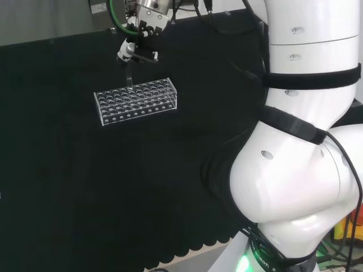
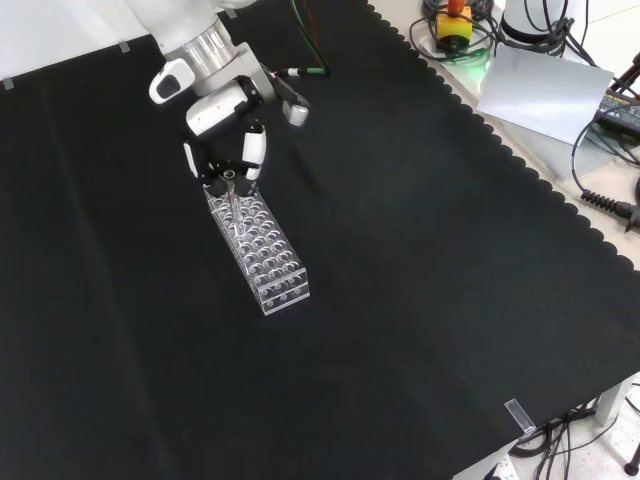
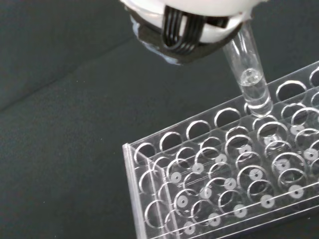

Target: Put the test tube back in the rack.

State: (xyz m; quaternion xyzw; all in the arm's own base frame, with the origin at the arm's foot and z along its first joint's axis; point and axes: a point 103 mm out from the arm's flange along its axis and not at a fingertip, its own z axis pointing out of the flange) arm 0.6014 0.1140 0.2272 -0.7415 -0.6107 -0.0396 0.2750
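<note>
Head view: black and white hand (image 1: 138,50) above far edge of clear plastic rack (image 1: 136,101) on black-clothed desk (image 1: 85,187), fingers pinching clear glass test tube (image 1: 129,78), upright.

Front view: hand (image 2: 232,160) over rack's (image 2: 264,250) upper end.

Wrist view: tube's (image 3: 247,74) rounded bottom just above rack (image 3: 224,179) hole.

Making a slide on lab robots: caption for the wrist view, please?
Hand holds a clear test tube just above the rack holes.

rack (image 3: 214,184) — clear glossy plastic | test tube (image 3: 247,74) — clear, smooth | cloth (image 2: 420,300) — matt black
</note>
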